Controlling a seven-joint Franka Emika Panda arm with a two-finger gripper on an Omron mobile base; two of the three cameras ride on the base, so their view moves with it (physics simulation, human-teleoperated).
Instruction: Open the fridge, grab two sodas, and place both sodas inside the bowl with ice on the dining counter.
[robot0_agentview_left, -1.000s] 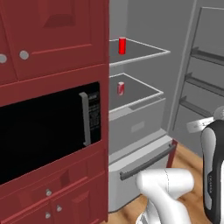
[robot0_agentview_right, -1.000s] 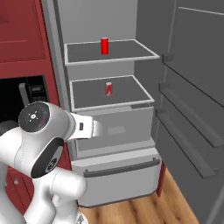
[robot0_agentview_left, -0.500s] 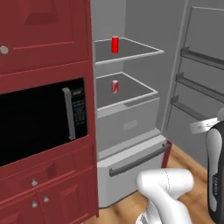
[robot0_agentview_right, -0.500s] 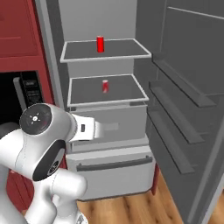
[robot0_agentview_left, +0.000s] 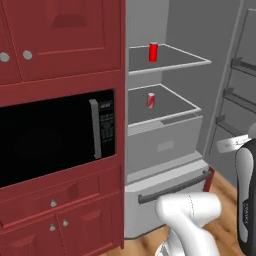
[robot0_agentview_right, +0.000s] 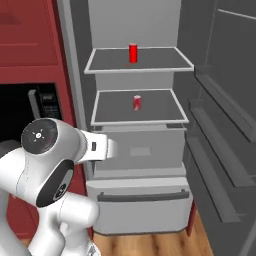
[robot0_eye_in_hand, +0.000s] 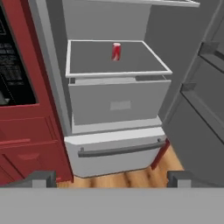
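Sodas are seen in the open fridge (robot0_agentview_right: 137, 150): one can (robot0_agentview_right: 133, 52) upright on the upper shelf (robot0_agentview_right: 165, 60), another (robot0_eye_in_hand: 116, 51) on the shelf below. Gripper (robot0_eye_in_hand: 111, 179) jaws are spread wide, empty, well short of the cans.

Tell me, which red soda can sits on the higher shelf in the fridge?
The upper soda can, standing on the top glass shelf. The lower soda can stands one shelf down, just above the drawer.

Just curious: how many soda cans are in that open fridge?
2: one can on the upper shelf, another on the shelf below. The closed drawers could hide more.
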